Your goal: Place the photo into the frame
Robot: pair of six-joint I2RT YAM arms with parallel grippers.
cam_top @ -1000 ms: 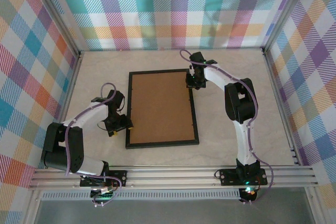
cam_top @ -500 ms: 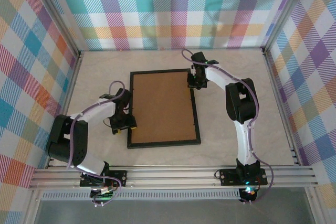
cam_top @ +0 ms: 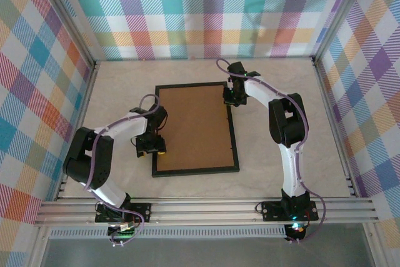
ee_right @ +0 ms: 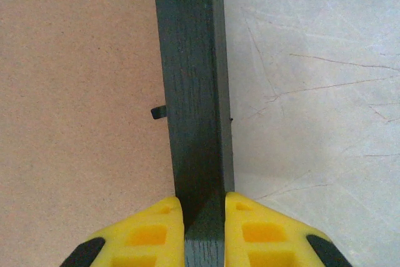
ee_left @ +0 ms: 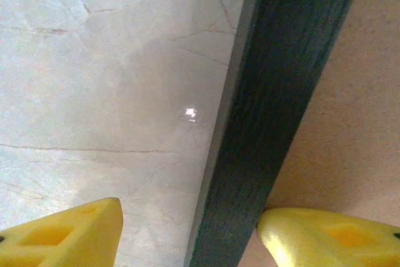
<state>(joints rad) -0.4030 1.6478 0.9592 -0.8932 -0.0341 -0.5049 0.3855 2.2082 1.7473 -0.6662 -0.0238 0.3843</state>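
The left gripper (ee_left: 190,232), yellow fingers (ee_left: 62,236) spread wide, is straddling the grainy black left rail of the frame (ee_left: 269,104), one finger over the veined pale table (ee_left: 94,92), one over the frame's matte brown back. Farther off, the right gripper (ee_right: 203,217) is pinching the opposite rail. The left gripper was already straddling the left rail a second ago.

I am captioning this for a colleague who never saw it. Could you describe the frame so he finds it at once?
Start at the pale marbled table inside the checked walls. In its middle lies the frame, portrait-shaped, brown back upward. Its thin black border sets it apart; the right gripper pinches its right rail, the open left gripper straddles its left.
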